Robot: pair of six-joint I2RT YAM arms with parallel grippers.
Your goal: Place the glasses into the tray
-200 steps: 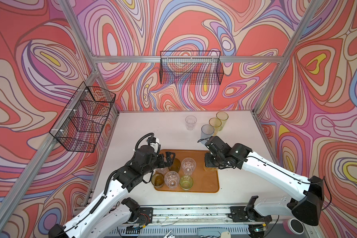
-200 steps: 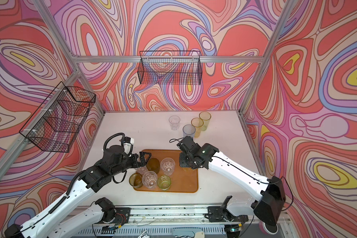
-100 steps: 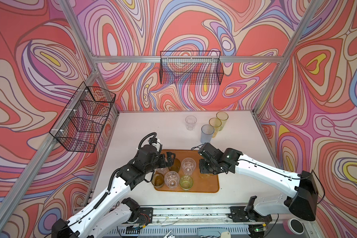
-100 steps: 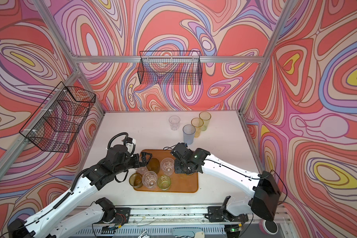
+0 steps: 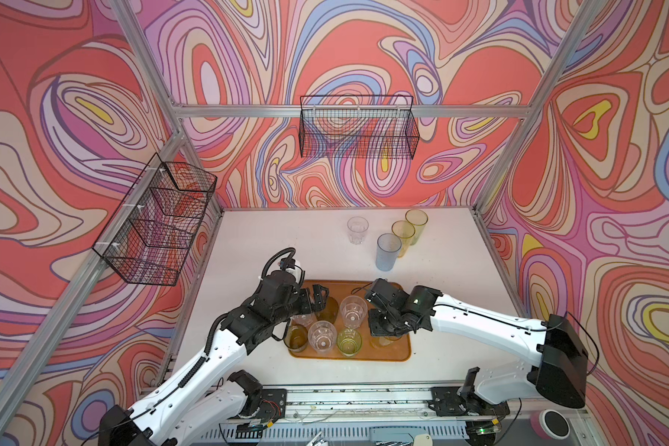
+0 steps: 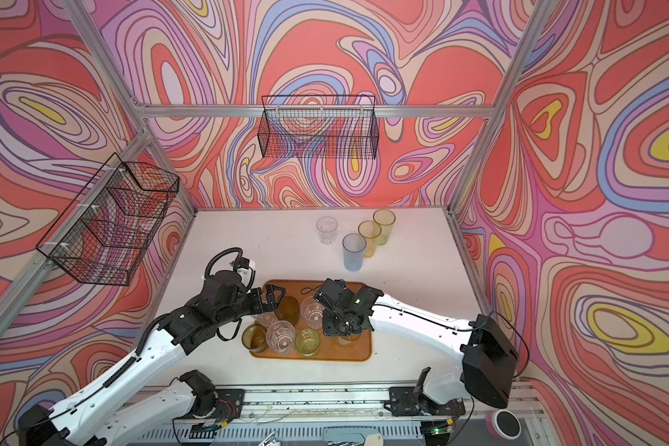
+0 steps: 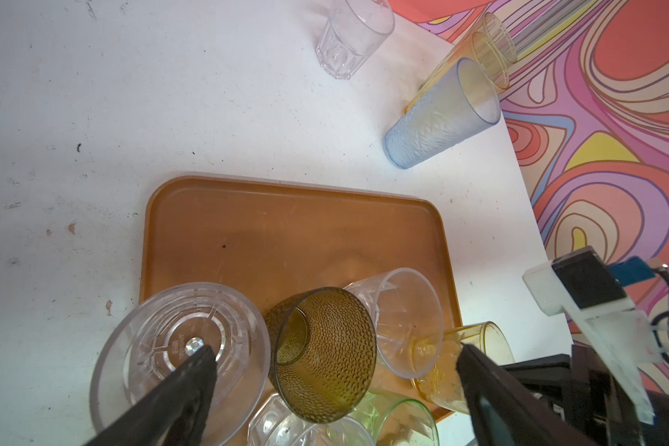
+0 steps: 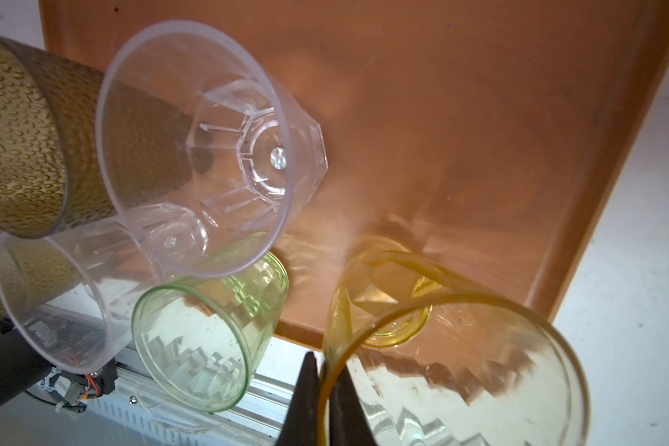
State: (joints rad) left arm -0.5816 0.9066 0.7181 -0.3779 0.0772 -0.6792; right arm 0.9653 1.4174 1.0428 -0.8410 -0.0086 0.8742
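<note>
The orange-brown tray lies at the table's front middle. Several glasses stand in its left half, among them a dark olive one and a green one. My right gripper is shut on the rim of a yellow glass, whose base is down at the tray's front right. My left gripper hangs open above the olive glass and holds nothing. A clear glass, a pale blue one and two yellow ones stand on the table at the back right.
Black wire baskets hang on the back wall and the left wall. Aluminium frame posts stand at the table's corners. A metal rail with both arm bases runs along the front edge.
My right gripper has carried the yellow glass from the tray's back right towards the front and lower, near the green glass. The left gripper has barely moved and stays open.
</note>
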